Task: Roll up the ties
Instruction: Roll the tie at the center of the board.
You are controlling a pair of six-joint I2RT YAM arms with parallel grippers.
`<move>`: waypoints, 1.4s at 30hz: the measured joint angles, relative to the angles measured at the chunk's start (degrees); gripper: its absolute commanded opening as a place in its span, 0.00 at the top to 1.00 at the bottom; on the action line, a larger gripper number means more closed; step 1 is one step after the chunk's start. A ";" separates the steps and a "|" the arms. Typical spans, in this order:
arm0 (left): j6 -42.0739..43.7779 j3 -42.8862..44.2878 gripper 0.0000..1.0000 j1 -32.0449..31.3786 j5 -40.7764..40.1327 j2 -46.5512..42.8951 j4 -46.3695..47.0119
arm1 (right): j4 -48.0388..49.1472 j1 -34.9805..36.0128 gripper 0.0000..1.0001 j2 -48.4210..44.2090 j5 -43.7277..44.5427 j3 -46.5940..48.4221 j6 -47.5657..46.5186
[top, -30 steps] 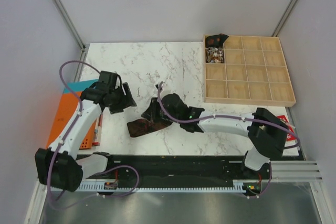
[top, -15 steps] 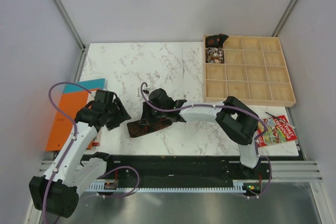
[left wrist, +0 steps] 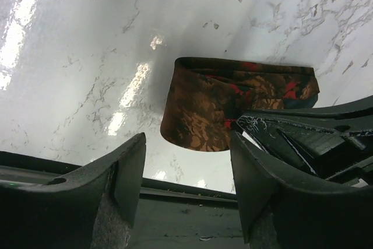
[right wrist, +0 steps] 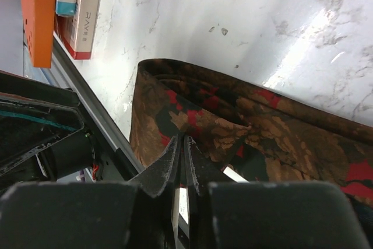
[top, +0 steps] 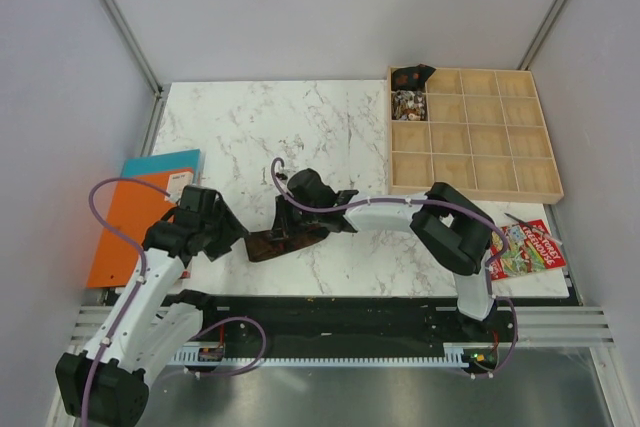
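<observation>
One dark brown tie [top: 283, 241] with a reddish pattern lies folded flat near the table's front edge. It shows in the left wrist view [left wrist: 215, 106] and the right wrist view [right wrist: 280, 126]. My right gripper [top: 290, 224] is over its middle; in the right wrist view its fingers are pressed together [right wrist: 185, 139], with the tips pinching a fold of the fabric. My left gripper [top: 233, 237] is open and empty just left of the tie's rounded folded end, and the tie lies beyond its fingers [left wrist: 186, 202]. The right gripper's fingers [left wrist: 291, 138] lie on the tie.
A wooden compartment tray [top: 475, 162] stands at the back right, with rolled ties in two top-left cells [top: 409, 89]. An orange book [top: 135, 217] lies off the table's left edge, a booklet [top: 527, 247] at the right. A black rail [top: 330, 317] runs along the front.
My left gripper has come nearer and down to the tie's left end. My right arm has come down onto the tie.
</observation>
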 measured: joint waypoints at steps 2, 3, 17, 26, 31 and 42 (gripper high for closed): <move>-0.24 0.00 0.35 0.00 0.00 -0.09 0.52 | 0.00 -0.33 0.87 0.00 -0.15 -0.15 0.02; -0.37 -0.04 0.35 -0.02 0.00 -0.20 0.76 | 0.00 -0.46 0.87 -0.02 -0.20 -0.15 0.02; -1.27 -1.90 0.36 -0.28 -0.07 -2.38 2.54 | 2.10 -0.92 0.87 -3.61 -3.48 -1.79 2.71; -3.48 -6.34 0.36 -1.03 -0.17 -4.85 5.79 | 4.20 -0.90 0.88 -1.03 -6.19 -4.59 4.96; -4.31 -9.46 0.36 -2.49 -0.13 -3.91 7.26 | 5.27 -0.92 0.89 0.50 -6.69 -4.81 5.01; -4.50 -12.20 0.36 -4.37 -0.13 -4.07 11.89 | 6.78 -1.51 0.90 1.05 -7.41 -5.55 4.98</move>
